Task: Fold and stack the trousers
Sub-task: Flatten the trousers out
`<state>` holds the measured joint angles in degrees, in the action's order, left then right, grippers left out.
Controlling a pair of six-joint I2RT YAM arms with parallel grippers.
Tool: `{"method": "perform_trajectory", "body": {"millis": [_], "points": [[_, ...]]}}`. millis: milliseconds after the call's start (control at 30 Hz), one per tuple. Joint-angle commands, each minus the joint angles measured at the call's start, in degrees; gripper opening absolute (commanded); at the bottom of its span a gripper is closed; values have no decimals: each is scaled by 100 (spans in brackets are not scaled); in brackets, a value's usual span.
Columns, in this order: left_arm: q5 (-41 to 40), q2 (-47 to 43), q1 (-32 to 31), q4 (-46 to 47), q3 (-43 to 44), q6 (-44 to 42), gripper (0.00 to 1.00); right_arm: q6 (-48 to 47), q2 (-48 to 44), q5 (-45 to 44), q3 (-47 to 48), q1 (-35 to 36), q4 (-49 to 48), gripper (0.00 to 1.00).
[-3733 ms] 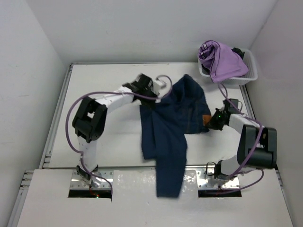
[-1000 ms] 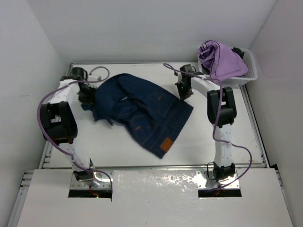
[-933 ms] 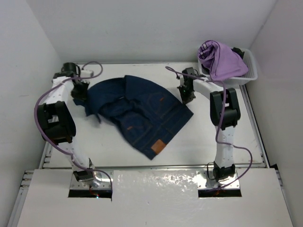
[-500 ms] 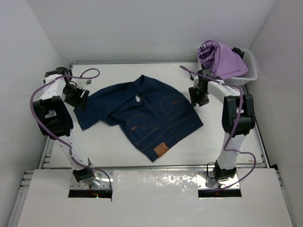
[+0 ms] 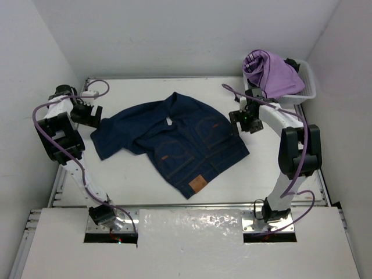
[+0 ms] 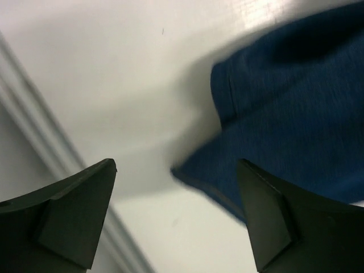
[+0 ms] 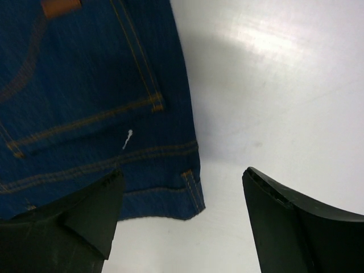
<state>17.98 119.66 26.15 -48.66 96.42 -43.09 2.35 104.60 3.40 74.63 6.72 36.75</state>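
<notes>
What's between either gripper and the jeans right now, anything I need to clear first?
Nothing visible. The left gripper hangs open over the left edge of the trousers, and the right gripper hangs open over their right corner. Only the table surface shows beside the cloth.

Trousers (image 5: 174,142) on the table (image 5: 273,174), left claw (image 5: 87,114) beside their left end, right claw (image 5: 243,120) beside their right, garment (image 5: 272,75) in far-right basket (image 5: 310,86).

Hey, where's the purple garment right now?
In the top view, the purple garment lies heaped in the white basket at the far right corner of the table, beyond and right of the trousers.
</notes>
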Motion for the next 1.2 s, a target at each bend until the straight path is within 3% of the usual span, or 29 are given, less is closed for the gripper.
{"method": "perform_trajectory", "body": {"millis": [0, 33, 67, 233, 367, 467, 500, 533, 600, 633, 700, 733, 833, 933, 1167], "points": [[540, 330, -31, 287, 123, -6, 88, -156, -317, 2, -281, -4, 86, 82], [549, 383, -22, 270, 53, -206, 88, -165, -300, 64, -317, 5, 78, 83], [540, 392, -31, 296, -157, -313, 98, -182, -273, 143, -352, -4, 69, 84], [-127, 374, -57, 1128, -957, -490, 98, -191, 60, 301, -633, -4, -2, 87], [-347, 436, -242, 1482, -1257, -376, 97, -165, 359, 485, -660, 13, -71, 83], [-138, 497, -251, 1369, -1328, -393, 80, 107, 509, 863, -660, 57, -186, 71], [-67, 497, -242, 1160, -1345, -541, 74, 134, 509, 899, -686, 118, -229, 57], [-14, 480, -233, 1088, -1406, -603, 57, 212, 492, 925, -739, 154, -343, 50], [127, 375, -216, 913, -1494, -778, 40, 353, 421, 1074, -985, 128, -545, 32], [153, 348, -198, 877, -1573, -815, 22, 424, 404, 1153, -1046, 119, -677, 27], [136, 313, -181, 798, -1618, -850, 1, 520, 395, 1207, -1144, 41, -757, 9], [118, 295, -137, 797, -1644, -833, 0, 669, 395, 1285, -1152, -12, -853, 0], [66, 181, -23, 928, -1365, -561, 0, 959, 351, 1601, -1013, -460, -1012, 0], [-75, 32, -5, 1086, -454, -122, 0, 882, 412, 1367, -66, -874, -733, 0], [-242, 128, -57, 1552, 2703, 1003, 0, 284, 1387, 471, 4723, -909, 674, 0]]}}
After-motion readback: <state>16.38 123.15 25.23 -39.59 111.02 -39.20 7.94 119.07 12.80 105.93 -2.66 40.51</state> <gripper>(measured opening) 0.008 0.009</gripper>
